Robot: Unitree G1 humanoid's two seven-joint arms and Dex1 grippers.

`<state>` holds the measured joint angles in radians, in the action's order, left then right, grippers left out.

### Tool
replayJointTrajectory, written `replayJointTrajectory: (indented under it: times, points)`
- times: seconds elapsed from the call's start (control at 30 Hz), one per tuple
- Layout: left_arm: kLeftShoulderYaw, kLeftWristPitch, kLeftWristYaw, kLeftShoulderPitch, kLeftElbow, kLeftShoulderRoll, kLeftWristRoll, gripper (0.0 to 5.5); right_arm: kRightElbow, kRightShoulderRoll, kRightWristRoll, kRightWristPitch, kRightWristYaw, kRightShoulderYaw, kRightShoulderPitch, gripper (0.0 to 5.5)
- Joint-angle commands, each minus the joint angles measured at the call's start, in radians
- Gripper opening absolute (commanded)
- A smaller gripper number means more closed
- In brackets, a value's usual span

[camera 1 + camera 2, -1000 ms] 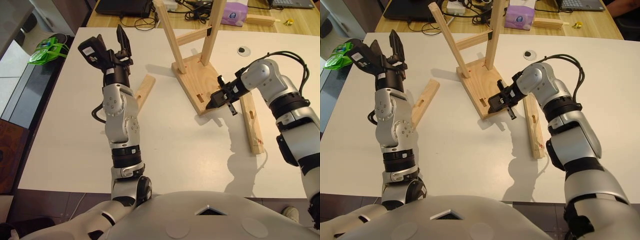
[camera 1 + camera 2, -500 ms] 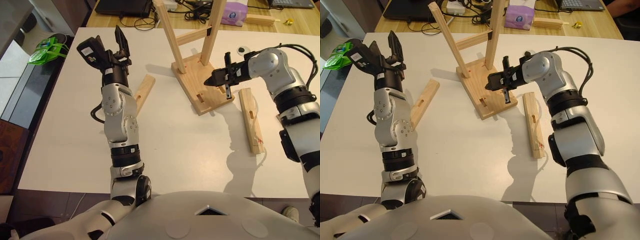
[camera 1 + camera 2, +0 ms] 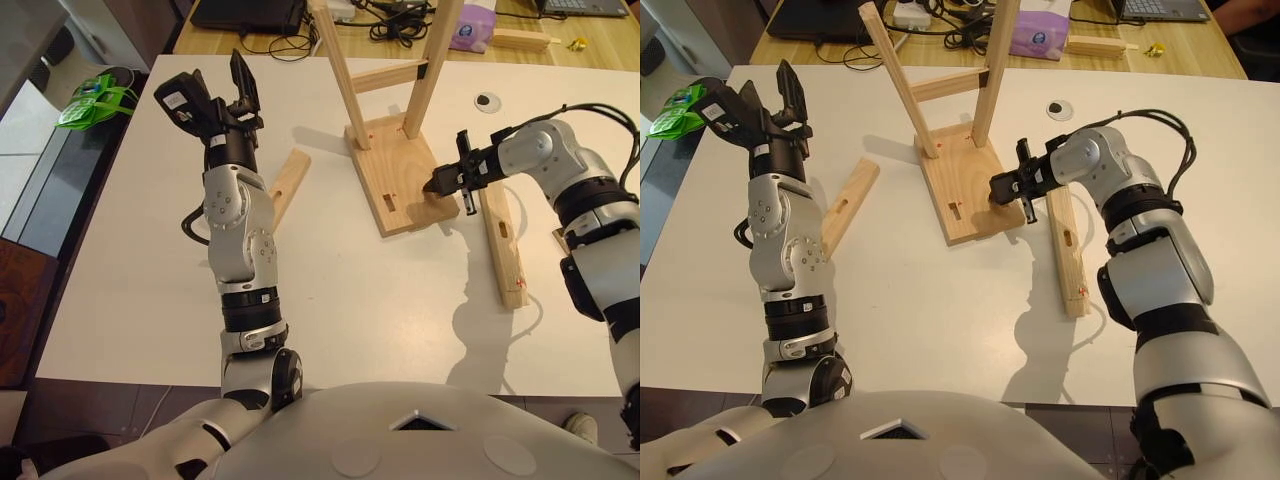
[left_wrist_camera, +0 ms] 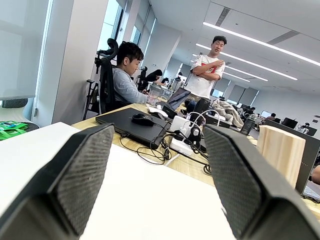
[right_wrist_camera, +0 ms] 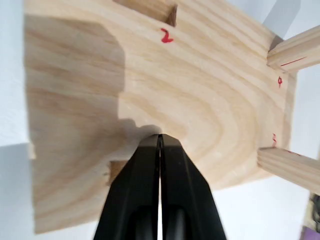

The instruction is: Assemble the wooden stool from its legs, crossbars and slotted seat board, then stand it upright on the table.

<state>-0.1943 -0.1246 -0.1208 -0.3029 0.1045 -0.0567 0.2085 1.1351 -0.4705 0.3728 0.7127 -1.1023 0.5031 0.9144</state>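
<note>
Seat board (image 3: 395, 175) lies flat on tabletop (image 3: 380, 310), standing legs (image 3: 336, 70) fitted; right pincer (image 3: 441, 186) clenched empty, tips on board beside an empty slot; left pincer (image 3: 214, 76) released, raised; recommend light, steady pressure, slot unobstructed for loose leg (image 3: 500, 240)

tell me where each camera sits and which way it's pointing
Eye views: on the head, facing forward and down at the table; both arms show, the right at the seat board.
Left wrist view: on the raised left arm, facing level over the table toward a laptop; open left jaws frame it.
Right wrist view: above the seat board, facing down; shut right jaws point at it.
Shared: eye and right wrist views both show the board's two fitted legs.
</note>
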Motion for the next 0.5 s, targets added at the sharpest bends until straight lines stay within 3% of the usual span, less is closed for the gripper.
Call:
replayJointTrajectory:
  times: [0.03, 0.27, 0.5]
  points:
    - [-0.001, -0.01, -0.008, 0.003, 0.01, 0.002, 0.0, 3.26, -0.094, -0.009, -0.086, -0.055, -0.135, -0.038, -0.058, 0.0]
    - [0.001, -0.021, -0.004, -0.003, 0.018, 0.01, 0.0, 3.26, -0.434, -0.049, -0.274, -0.248, -0.301, -0.11, -0.166, 0.0]
    - [0.04, -0.096, 0.031, 0.013, 0.112, 0.039, -0.001, 3.26, -0.735, -0.141, -0.373, -0.465, -0.096, -0.319, -0.281, 0.0]
